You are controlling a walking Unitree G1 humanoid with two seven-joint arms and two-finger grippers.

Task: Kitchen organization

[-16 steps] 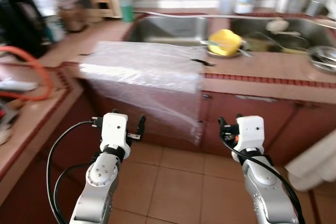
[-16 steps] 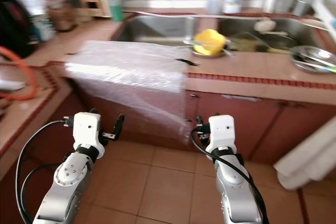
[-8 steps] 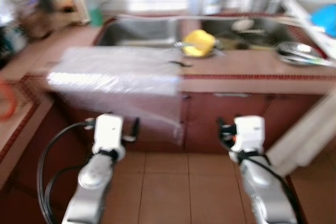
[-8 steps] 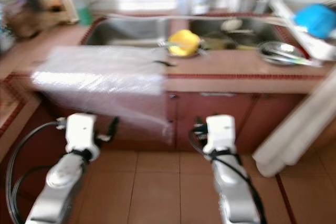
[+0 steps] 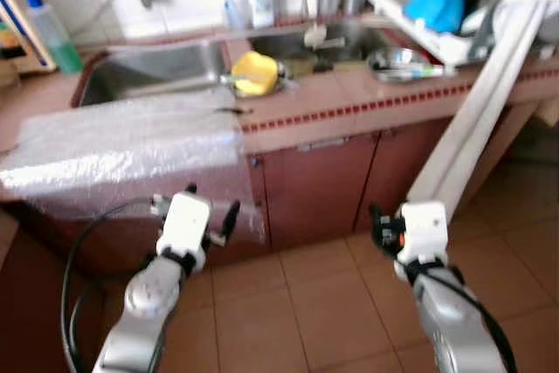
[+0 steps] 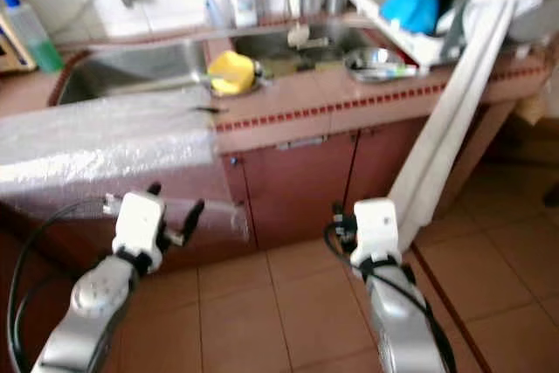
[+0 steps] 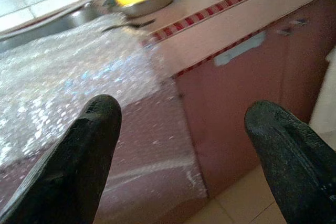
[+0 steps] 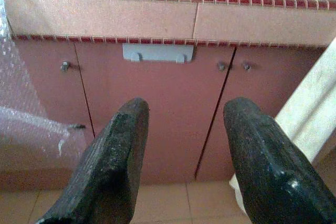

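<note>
A tiled kitchen counter [image 5: 349,98] with a double steel sink [image 5: 157,67] runs across in front of me. A yellow item [image 5: 253,73] lies in a metal bowl at the sink's edge. A metal plate [image 5: 397,60] with utensils sits further right. My left gripper [image 5: 212,207] hangs open low before a sheet of bubble wrap [image 5: 122,141] draped over the counter's left part; its fingers [image 7: 79,156] stand wide apart. My right gripper [image 8: 186,145] is open and holds nothing, facing the red-brown cabinet doors [image 8: 157,103].
A dish rack [image 5: 419,24] with a blue bowl [image 5: 434,8] stands at the counter's right end. A long white cloth hangs down in front of the counter there. A green bottle [image 5: 54,34] stands at the far left. Brown floor tiles [image 5: 314,303] lie below.
The camera has swung to the right, bringing the dish rack and white cloth into view. Both grippers stay open and low in front of the cabinets.
</note>
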